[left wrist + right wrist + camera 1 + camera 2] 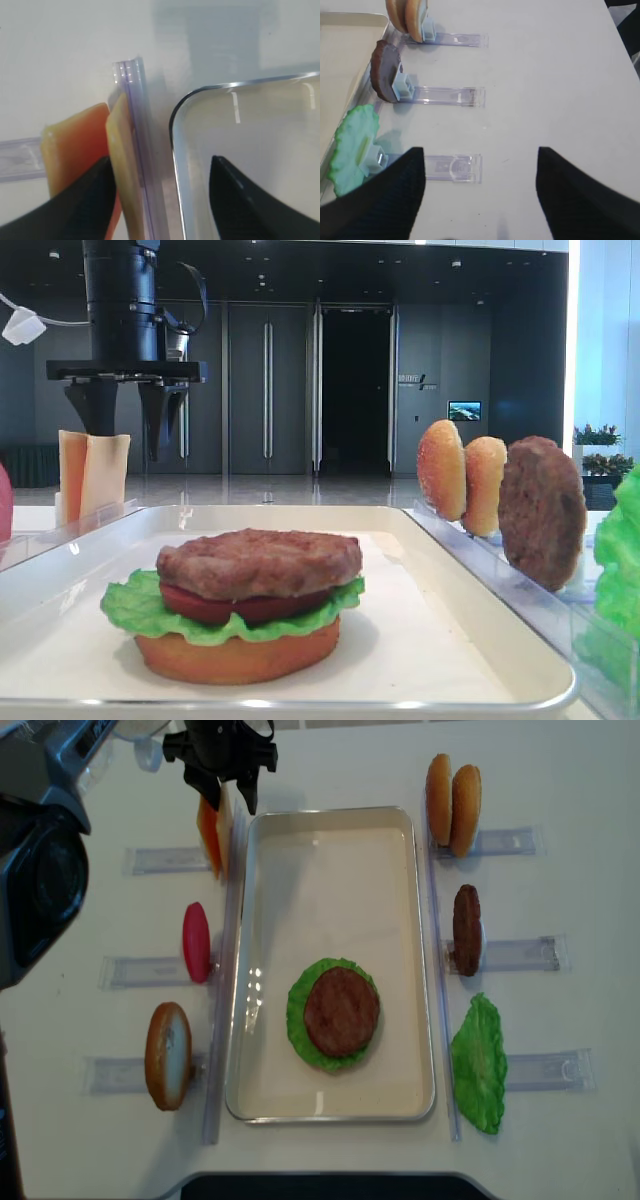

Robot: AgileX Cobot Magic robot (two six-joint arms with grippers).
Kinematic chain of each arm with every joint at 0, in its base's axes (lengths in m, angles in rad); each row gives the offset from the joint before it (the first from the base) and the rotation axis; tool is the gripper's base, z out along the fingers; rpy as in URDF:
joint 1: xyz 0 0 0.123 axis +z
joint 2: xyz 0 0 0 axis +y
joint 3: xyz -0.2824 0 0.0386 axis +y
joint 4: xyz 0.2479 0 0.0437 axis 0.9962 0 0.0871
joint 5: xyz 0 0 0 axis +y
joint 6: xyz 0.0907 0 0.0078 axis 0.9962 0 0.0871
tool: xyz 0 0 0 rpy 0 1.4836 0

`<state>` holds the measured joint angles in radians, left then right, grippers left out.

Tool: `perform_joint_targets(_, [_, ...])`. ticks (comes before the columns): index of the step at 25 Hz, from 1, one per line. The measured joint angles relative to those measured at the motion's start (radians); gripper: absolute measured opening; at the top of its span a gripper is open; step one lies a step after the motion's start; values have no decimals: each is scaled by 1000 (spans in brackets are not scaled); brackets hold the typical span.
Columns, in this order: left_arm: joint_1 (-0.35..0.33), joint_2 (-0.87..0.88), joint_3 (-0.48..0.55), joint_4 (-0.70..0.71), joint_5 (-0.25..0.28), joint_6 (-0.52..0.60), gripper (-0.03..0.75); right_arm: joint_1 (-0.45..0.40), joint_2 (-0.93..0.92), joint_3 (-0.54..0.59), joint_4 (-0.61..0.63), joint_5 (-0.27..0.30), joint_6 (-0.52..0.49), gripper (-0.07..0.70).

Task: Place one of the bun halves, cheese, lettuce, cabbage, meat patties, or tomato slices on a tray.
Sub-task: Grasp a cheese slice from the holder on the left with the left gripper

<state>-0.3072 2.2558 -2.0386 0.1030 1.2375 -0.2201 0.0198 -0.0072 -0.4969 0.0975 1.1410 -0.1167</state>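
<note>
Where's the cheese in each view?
Exterior high: cheese far left, upright, under the open left gripper.
Right wrist: not in view.
Left wrist: lower left, beside the clear rack rail.
Realsense: top left, just left of the tray.
Shared landmark: the tray.

Four bun halves (168, 1055), two patties (341, 1011), two cheese slices (209, 835).

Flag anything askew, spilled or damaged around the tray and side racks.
Nothing stands out. The stacked burger sits flat on the large white rectangular tray, and the two pale yellow-orange cheese slices, round golden buns and brown meat patty stand upright in their clear racks.
</note>
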Motion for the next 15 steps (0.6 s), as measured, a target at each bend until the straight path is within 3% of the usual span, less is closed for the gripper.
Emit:
perform_joint_targets(6, [0, 0, 0, 0, 0, 23, 391, 0, 0, 0, 0, 0, 0, 482])
perform_joint_targets(15, [0, 0, 0, -1, 0, 45, 360, 0, 0, 0, 0, 0, 0, 482])
